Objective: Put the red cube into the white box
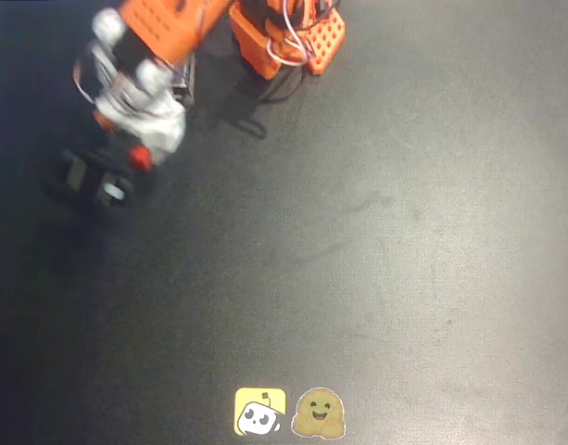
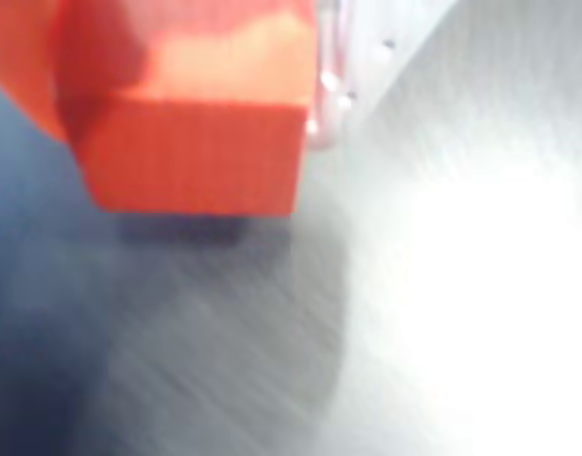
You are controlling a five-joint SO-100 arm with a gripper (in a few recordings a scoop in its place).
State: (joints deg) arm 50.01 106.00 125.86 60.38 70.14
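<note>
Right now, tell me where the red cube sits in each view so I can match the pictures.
Overhead view: the red cube is a small red spot in the upper left, at the tip of the arm.
Wrist view: the red cube is large and blurred in the upper left.
Shared landmark: the dark table beneath it, which looks grey and glary in the wrist view.
</note>
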